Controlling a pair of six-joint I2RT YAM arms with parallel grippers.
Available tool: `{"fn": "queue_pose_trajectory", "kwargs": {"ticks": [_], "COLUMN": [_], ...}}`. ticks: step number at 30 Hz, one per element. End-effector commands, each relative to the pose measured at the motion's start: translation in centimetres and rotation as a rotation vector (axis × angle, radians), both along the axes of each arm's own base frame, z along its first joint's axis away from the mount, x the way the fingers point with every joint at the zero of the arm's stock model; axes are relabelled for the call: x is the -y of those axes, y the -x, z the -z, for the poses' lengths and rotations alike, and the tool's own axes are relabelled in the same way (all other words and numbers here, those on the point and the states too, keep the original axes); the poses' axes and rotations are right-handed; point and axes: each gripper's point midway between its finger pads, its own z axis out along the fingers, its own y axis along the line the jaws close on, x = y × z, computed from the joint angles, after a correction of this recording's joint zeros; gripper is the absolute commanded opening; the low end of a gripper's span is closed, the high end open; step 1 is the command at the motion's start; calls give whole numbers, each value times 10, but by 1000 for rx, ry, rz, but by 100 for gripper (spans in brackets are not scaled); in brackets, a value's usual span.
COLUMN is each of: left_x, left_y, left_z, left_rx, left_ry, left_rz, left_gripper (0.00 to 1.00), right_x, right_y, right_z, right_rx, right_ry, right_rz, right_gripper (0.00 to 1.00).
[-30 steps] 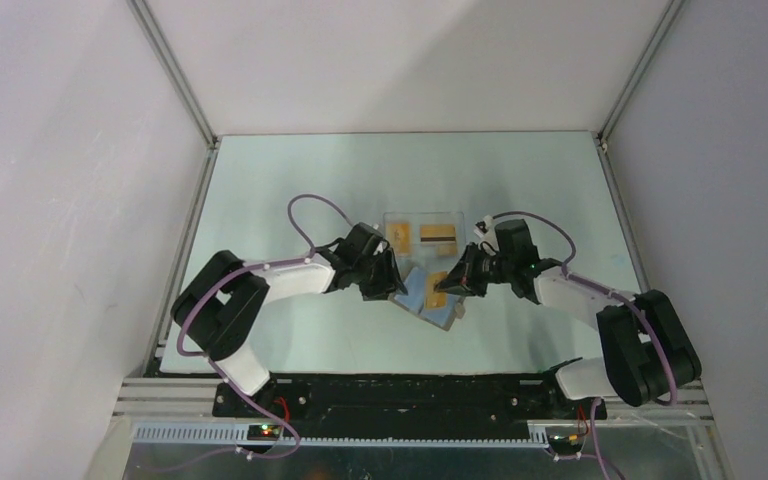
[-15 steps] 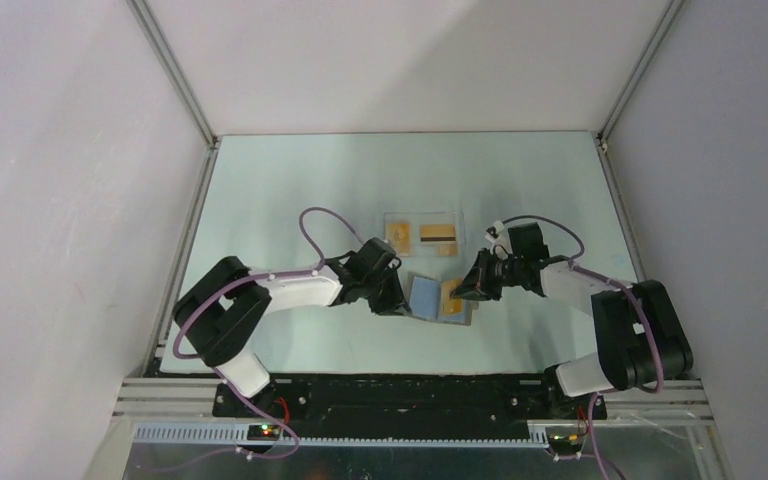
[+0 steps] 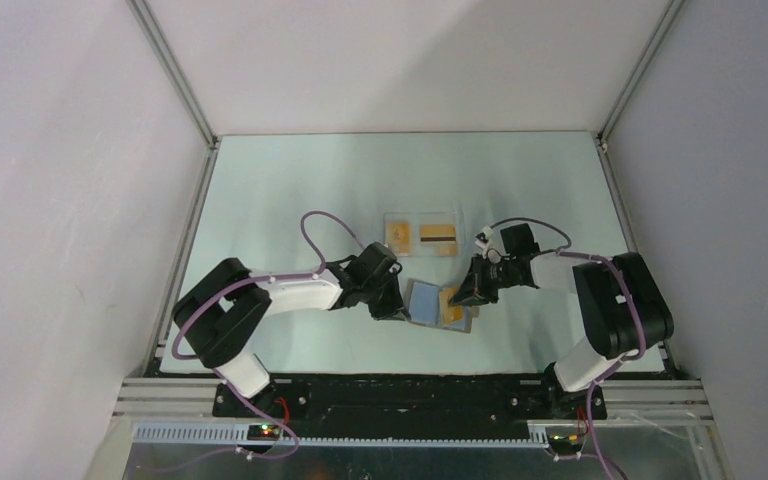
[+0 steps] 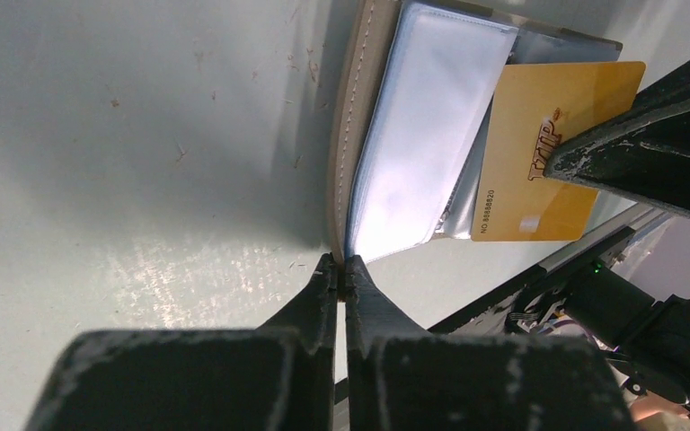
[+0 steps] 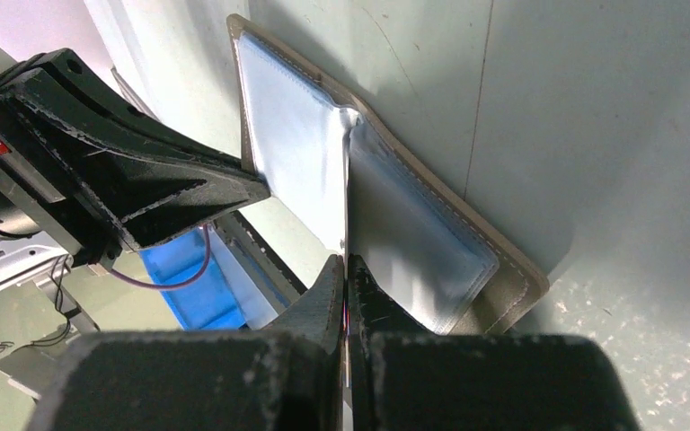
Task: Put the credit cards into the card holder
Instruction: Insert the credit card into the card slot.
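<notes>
Card holder [image 3: 423, 298] lies open on the surface [image 3: 290, 190] between the two arms, clear pockets up, taupe cover beneath. The left tool [image 4: 343, 269] is clenched tight, its tips pinching the corner of the holder's cover. The right tool [image 5: 345, 269] is clamped on an orange-gold credit card [image 4: 539, 153], gripped by its edge, with the card lying partly over the holder's right-hand pockets. Behind the holder, a clear plastic box [image 3: 421, 216] holds three more cards [image 3: 438, 235].
</notes>
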Motion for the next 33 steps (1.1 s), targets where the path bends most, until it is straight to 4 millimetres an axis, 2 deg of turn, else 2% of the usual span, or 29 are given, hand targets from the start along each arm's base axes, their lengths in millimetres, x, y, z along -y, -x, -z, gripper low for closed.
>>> {"fn": "queue_pose_trajectory", "kwargs": {"ticks": [1, 6, 12, 17, 26, 33], "left_x": [0, 2, 1, -1, -2, -1], "left_y": [-2, -1, 2, 3, 4, 4], "left_z": [-8, -7, -3, -1, 0, 0], "left_rx": [29, 21, 7, 5, 2, 4], "left_ry": [10, 12, 7, 3, -1, 0], "left_rz": [-8, 3, 9, 6, 6, 9], "left_gripper": [0, 0, 0, 0, 0, 0], "right_x": [-3, -10, -17, -19, 0, 2], "right_y": [-8, -5, -5, 2, 3, 4], "right_z": [-5, -5, -21, -26, 8, 7], "right_rx": [40, 38, 88, 92, -19, -17], "right_ry": [-13, -61, -138, -154, -15, -5], "right_rz": [-47, -86, -126, -156, -83, -89], "right_gripper": [0, 0, 0, 0, 0, 0]}}
